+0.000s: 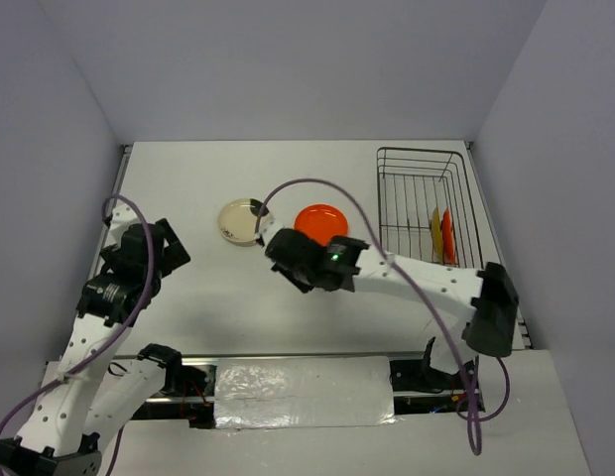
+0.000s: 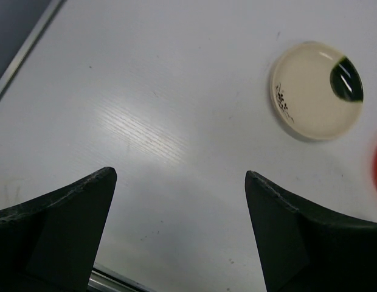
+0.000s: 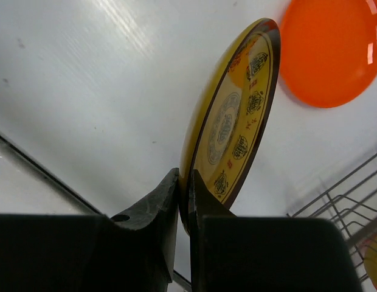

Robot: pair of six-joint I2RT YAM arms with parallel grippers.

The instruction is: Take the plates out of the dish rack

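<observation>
- Step in hand: a plate carried out of the rack, not yet set down. The right end effector is pinched narrow on the rim of the amber-yellow plate, which has a dark patterned border. It is held on edge, tilted, above the desk.
- Position from overhead: the right end effector hangs just near-side of the gap between the cream plate and the flat orange-red plate. Both lie flat on the desk. The held plate is hidden under the wrist in this view.
- Next move, by my judgement: tip the plate flat, lower it onto bare desk, then open the fingers. The flat orange-red plate is close to its upper edge, so overlap is a risk.
- The dish rack stands far right. Two plates remain on edge in it: the racked amber plate and the racked orange-red plate. Roughly half the load is out.
- The left end effector is spread wide and empty over bare desk, with the cream plate ahead of it. It is well apart from the rack.
- In the way: the purple cable arcs above the flat orange-red plate.
</observation>
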